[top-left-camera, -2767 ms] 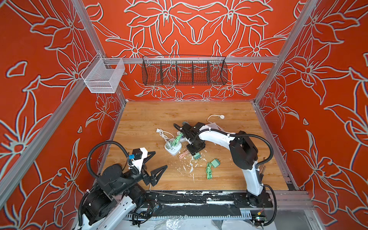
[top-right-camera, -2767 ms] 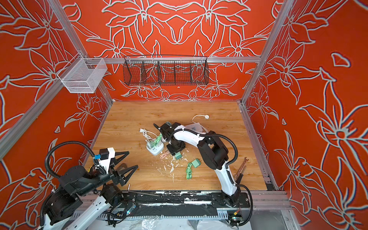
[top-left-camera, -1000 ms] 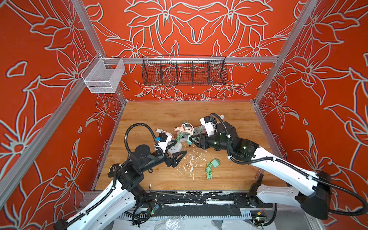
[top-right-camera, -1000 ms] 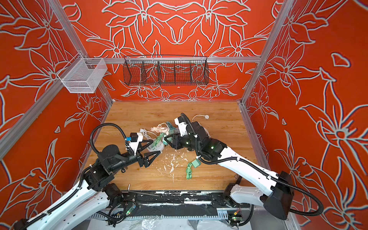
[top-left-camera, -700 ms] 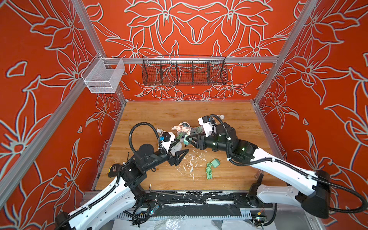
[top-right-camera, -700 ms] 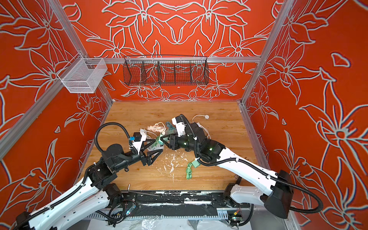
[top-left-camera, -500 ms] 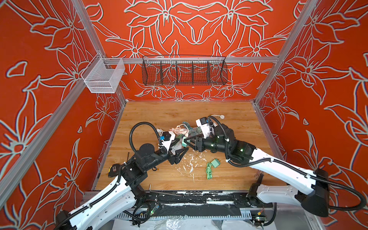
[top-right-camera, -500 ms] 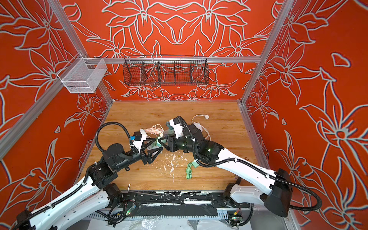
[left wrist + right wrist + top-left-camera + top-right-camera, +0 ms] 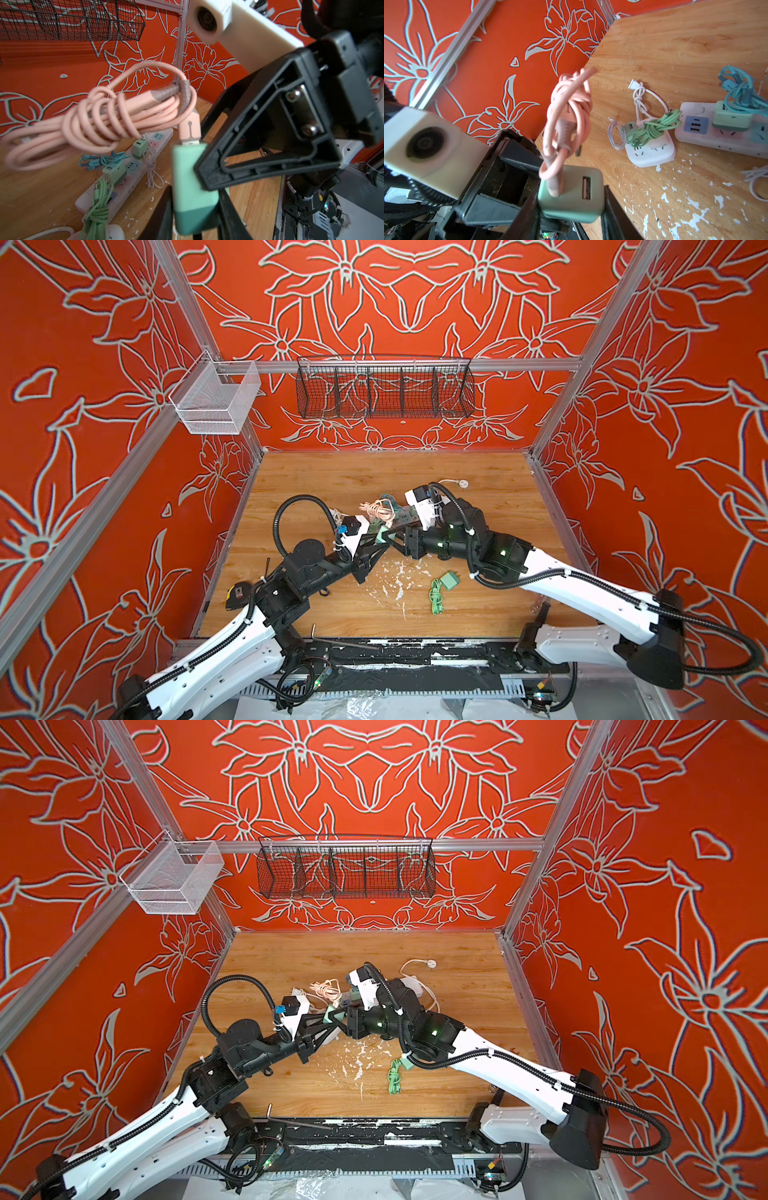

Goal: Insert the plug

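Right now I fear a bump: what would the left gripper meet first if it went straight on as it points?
The green charger sits between the left gripper's fingers. Right behind it is the right gripper, closed on the same charger, so probably that; the gap is unclear.

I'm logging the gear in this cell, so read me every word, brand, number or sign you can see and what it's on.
None: no word, brand or number reads anywhere in these views.
green charger: plain face with a USB slot, no print seen.
long power strip: only socket holes and USB ports; any marking too small.
white socket cube: no print legible.
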`<move>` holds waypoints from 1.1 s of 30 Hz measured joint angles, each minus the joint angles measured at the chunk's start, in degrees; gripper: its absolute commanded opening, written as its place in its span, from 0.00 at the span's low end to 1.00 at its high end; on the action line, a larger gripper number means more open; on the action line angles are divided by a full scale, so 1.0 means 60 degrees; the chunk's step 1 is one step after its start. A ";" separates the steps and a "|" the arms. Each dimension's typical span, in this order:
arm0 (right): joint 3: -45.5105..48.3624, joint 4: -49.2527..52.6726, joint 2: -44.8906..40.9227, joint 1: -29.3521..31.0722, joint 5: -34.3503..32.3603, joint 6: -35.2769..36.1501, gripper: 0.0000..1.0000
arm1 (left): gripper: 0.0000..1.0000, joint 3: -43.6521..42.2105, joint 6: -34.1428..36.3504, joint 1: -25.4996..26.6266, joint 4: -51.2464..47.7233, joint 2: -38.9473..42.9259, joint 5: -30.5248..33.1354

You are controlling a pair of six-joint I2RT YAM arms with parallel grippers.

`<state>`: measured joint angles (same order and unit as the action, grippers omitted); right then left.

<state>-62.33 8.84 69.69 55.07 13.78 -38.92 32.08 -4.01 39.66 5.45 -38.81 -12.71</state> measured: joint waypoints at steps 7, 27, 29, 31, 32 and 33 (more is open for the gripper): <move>-0.1825 0.2310 0.0769 -0.0004 0.0211 0.0342 0.49 | 0.00 0.0000 0.0353 -0.0007 -0.0044 0.0208 -0.0029; -0.3446 0.4309 0.1581 -0.0353 0.1643 0.0463 0.56 | 0.00 -0.0189 0.0798 0.0291 -0.0175 0.0816 -0.0157; -0.3468 0.4309 0.1581 -0.0419 0.1643 0.0444 0.56 | 0.00 -0.0189 0.0852 0.0364 -0.0270 0.0863 -0.0106; -0.3468 0.4317 0.1581 -0.0437 0.1643 0.0433 0.55 | 0.00 -0.0189 0.0900 0.0404 -0.0353 0.0911 -0.0036; -0.3472 0.4320 0.1581 -0.0455 0.1643 0.0426 0.55 | 0.00 -0.0193 0.0918 0.0419 -0.0393 0.0933 -0.0004; -0.3472 0.4331 0.1581 -0.0463 0.1647 0.0412 0.54 | 0.00 -0.0193 0.0925 0.0430 -0.0430 0.0958 0.0040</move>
<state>-83.15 34.83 79.18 52.29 23.66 -36.45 30.92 1.54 42.24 2.87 -33.06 -12.47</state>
